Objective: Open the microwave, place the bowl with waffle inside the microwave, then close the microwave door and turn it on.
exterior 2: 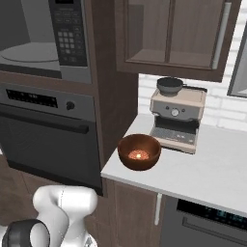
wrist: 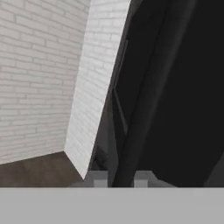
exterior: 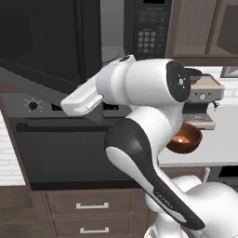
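The microwave (exterior 2: 43,43) stands open above the oven, its grey cavity and round turntable showing, with the keypad (exterior: 148,28) on its right. The microwave door (exterior: 46,37) is swung out to the left. In the hand view a dark upright bar of the door (wrist: 144,87) runs between my fingertips, and my gripper (wrist: 120,180) looks closed against it. My white hand (exterior: 81,100) reaches left to the door. The brown bowl (exterior 2: 139,152) sits on the counter corner with the small orange waffle (exterior 2: 139,155) in it, also visible behind my arm as the bowl (exterior: 186,139).
A black oven (exterior 2: 43,140) with a bar handle sits below the microwave. A coffee machine (exterior 2: 176,120) with a dark cup (exterior 2: 170,85) on top stands right behind the bowl on the white counter (exterior 2: 217,169). A brick wall (wrist: 39,74) lies left of the door.
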